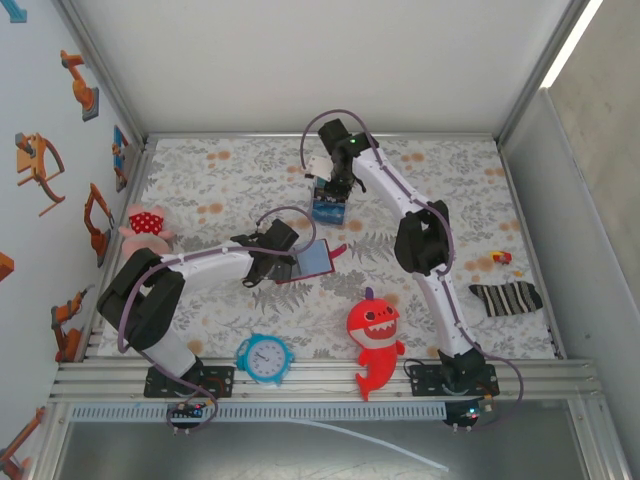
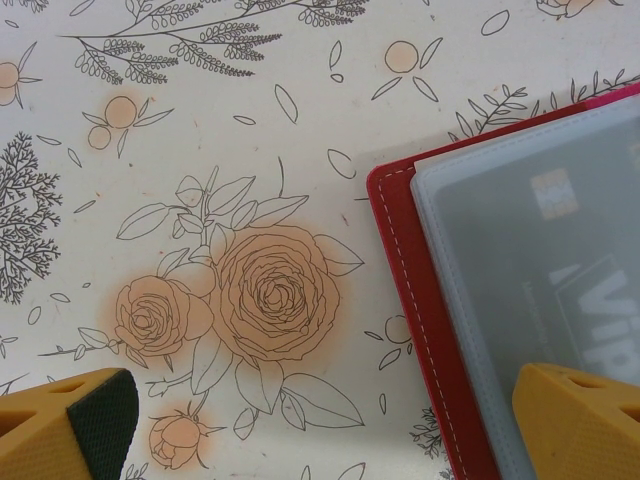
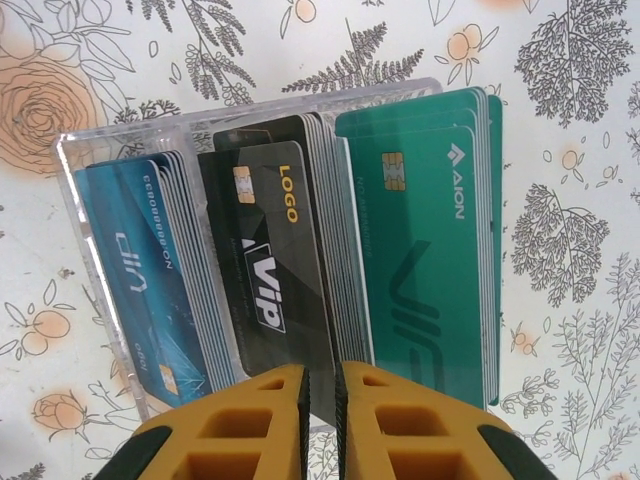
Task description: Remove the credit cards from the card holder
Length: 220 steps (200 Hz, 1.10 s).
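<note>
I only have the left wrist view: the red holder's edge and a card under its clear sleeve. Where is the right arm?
Observer: It reaches to the far side of the table. The right gripper hangs over a clear tray.
Operator: What's in that tray?
Observer: Three stacks of credit cards: blue, black and green.
Operator: Is anything close to the holder on my side?
Observer: A red shark toy lies nearer the arm bases than the card holder, apart from it.
</note>
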{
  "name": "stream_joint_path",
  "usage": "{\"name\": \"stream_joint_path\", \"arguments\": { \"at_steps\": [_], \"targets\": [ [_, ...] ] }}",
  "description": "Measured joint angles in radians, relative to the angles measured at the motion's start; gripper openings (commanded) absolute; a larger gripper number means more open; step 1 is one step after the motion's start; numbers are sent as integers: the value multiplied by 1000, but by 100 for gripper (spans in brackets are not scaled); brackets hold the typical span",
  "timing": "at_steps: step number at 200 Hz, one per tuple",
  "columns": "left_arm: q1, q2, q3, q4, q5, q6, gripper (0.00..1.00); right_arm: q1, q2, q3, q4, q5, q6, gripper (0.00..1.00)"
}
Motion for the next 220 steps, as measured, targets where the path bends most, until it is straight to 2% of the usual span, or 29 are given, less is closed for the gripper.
{"name": "stream_joint_path", "arguments": {
  "at_steps": [45,91,136,170,220],
  "targets": [
    [0,-1,1,0,0,0,97,-1,0,0,29,25,21,14],
    [0,-43,1,-3,0,-1,97,-8,-18,-43,91,34,116,16],
    [22,-143,-8,-2,0,-22,97,-7,-168,-266,166,9,265,18],
    [89,-242,-63,11,8,-76,97,4,-343,-479,243,-10,410,22],
    [175,-365,-160,10,7,-166,97,101,-523,-750,363,-17,624,30]
  ]
}}
